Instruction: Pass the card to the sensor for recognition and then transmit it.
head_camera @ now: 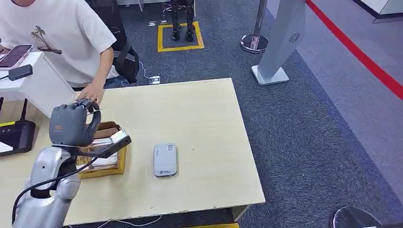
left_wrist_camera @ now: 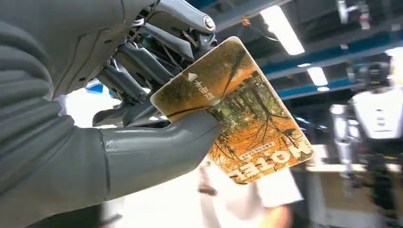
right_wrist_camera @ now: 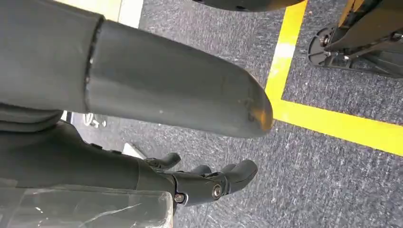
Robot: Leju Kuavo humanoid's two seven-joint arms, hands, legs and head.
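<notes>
Left wrist view: left robot hand pinches card.

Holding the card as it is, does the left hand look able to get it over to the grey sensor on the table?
Probably yes. The left hand pinches the card above the yellow tray; bare tabletop separates it from the sensor, with nothing standing between.
</notes>
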